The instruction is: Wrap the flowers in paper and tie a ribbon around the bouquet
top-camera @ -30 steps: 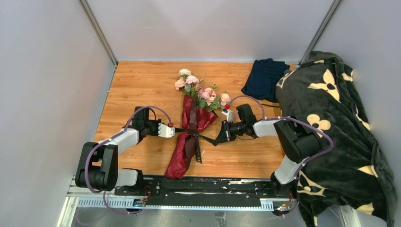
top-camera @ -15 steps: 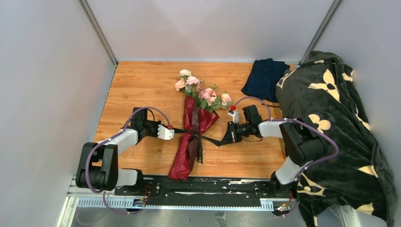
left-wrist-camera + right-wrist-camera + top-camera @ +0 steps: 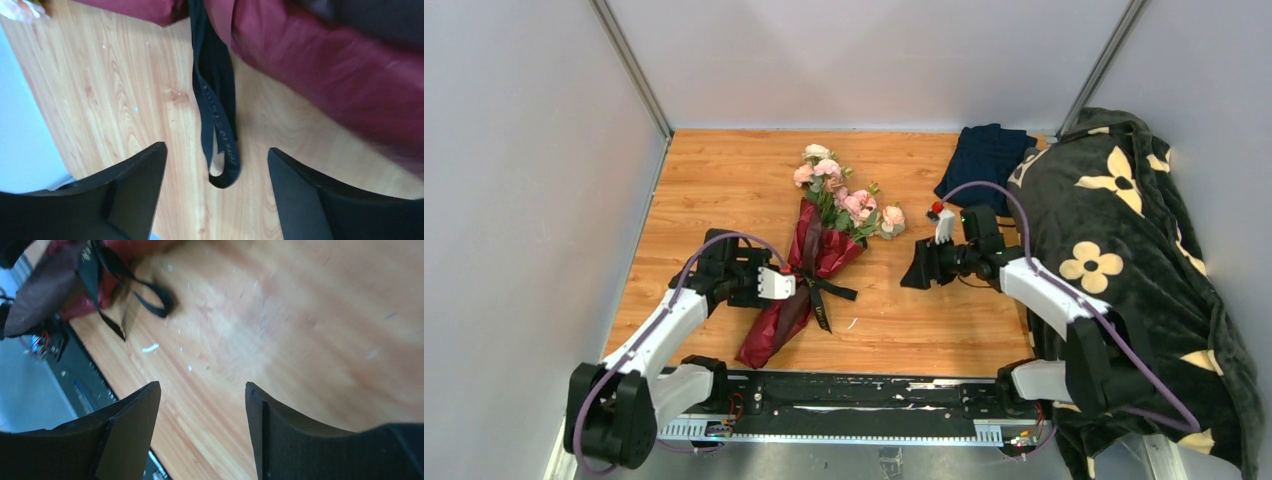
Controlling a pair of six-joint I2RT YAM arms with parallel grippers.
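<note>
From above, the bouquet [image 3: 816, 250] lies flat on the wooden desk [image 3: 724, 180], a little left of the middle. Its long axis runs on a slant: the flowers [image 3: 839, 195] point far and right, and the narrow end of the red paper [image 3: 764, 340] points near and left, stopping close to the near edge. The black ribbon [image 3: 829, 290] crosses the paper's middle, with its tails lying loose on the wood to the right. The left claw [image 3: 782, 286] sits just beside the paper's left side at the tie. The right claw [image 3: 916, 268] stands well apart to the right, over bare wood, its fingers spread and holding nothing. There is open desk on the far left and between the bouquet and the right claw. A folded blue cloth [image 3: 984, 160] lies at the far right corner, and a dark blanket [image 3: 1124, 230] with cream flower shapes is heaped along the right edge. Plain grey walls [image 3: 524, 150] close in the left, far and right sides. In the left wrist view, the left claw [image 3: 216, 151] is wide open, a ribbon [image 3: 212, 100] loop lies on the wood between its fingers without touching them, and the paper [image 3: 325, 65] fills the top right. In the right wrist view, the right claw [image 3: 202, 387] is open and empty over the desk [image 3: 300, 315], which is dotted with small white flecks [image 3: 149, 347]. The ribbon [image 3: 150, 290] and paper [image 3: 45, 285] lie off at the top left.
</note>
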